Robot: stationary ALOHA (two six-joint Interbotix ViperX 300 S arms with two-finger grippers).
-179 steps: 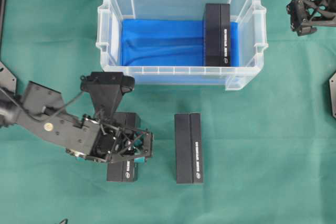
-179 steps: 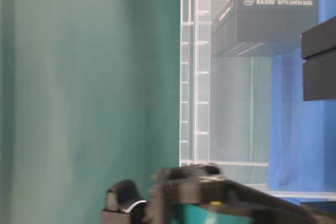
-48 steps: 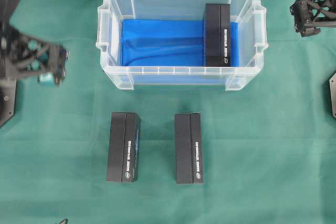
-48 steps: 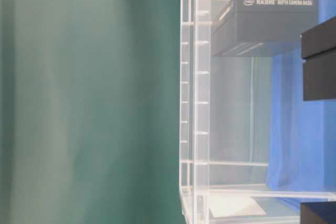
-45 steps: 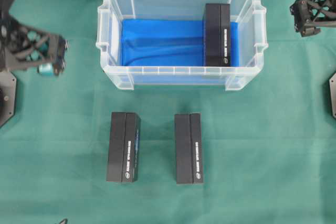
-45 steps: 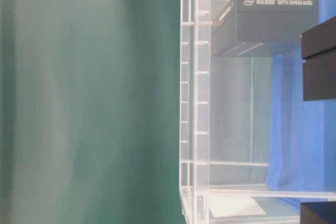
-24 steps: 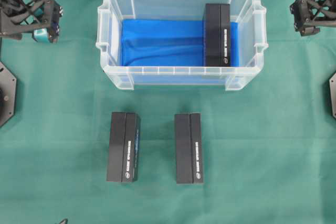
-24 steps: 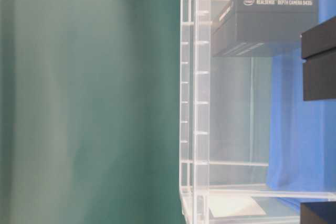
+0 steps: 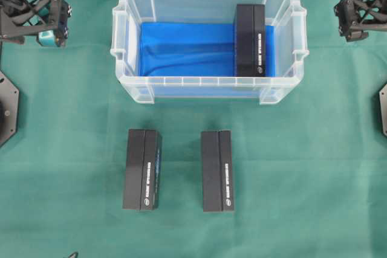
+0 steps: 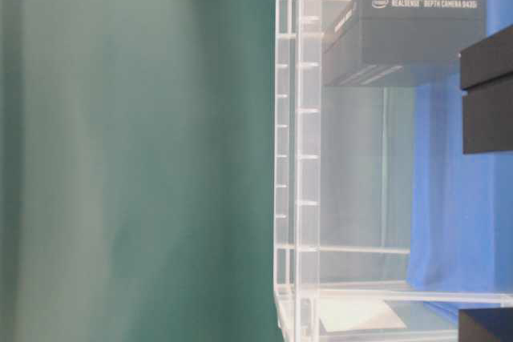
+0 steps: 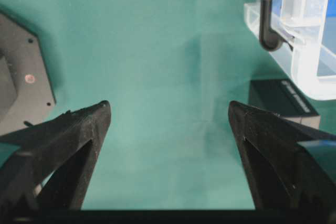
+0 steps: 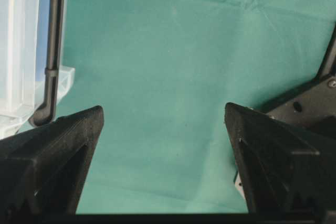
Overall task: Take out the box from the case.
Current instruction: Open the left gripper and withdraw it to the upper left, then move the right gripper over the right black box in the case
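Clear plastic case (image 9: 121, 64) w/ one black box (image 9: 250, 39) inside at its right end, two boxes (image 9: 143, 169) already out front; both grippers' jaws released, empty, either side

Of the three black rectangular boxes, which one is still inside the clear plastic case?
The black box at the case's right end, on blue cloth; the other two lie on the green tablecloth.

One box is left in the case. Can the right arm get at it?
Probably yes: the box stands at the right end of the open-topped case, nothing over it, and the right gripper is open.
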